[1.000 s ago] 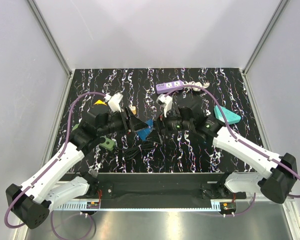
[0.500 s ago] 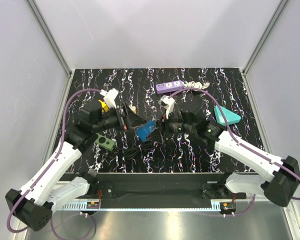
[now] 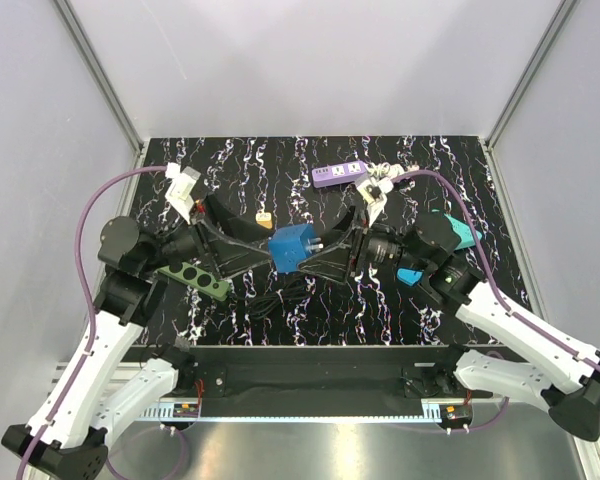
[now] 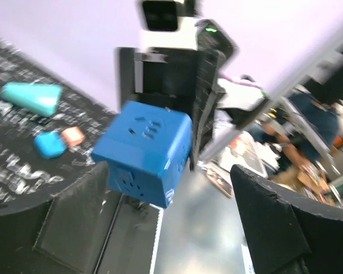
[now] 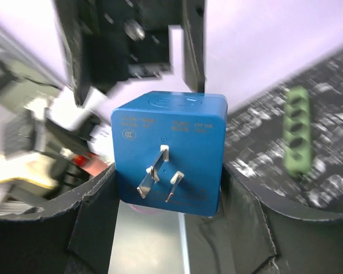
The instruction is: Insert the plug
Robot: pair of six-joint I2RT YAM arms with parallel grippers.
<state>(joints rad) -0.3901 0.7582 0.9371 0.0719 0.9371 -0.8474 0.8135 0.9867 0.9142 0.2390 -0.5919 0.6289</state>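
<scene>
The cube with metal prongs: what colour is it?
The cube is blue, clearest in the right wrist view.

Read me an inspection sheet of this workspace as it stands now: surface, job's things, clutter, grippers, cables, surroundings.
Surface: black marbled tabletop.
Job's things: blue cube adapter held up between the arms, prongs facing the right wrist camera; purple power strip at the far edge; green power strip on the left.
Clutter: teal wedge, small blue piece, small tan piece.
Grippers: right gripper shut on the adapter; left gripper open, fingers clear of it.
Cables: black cable lying near the front; purple arm cable.
Surroundings: pale walls, metal frame post.
</scene>
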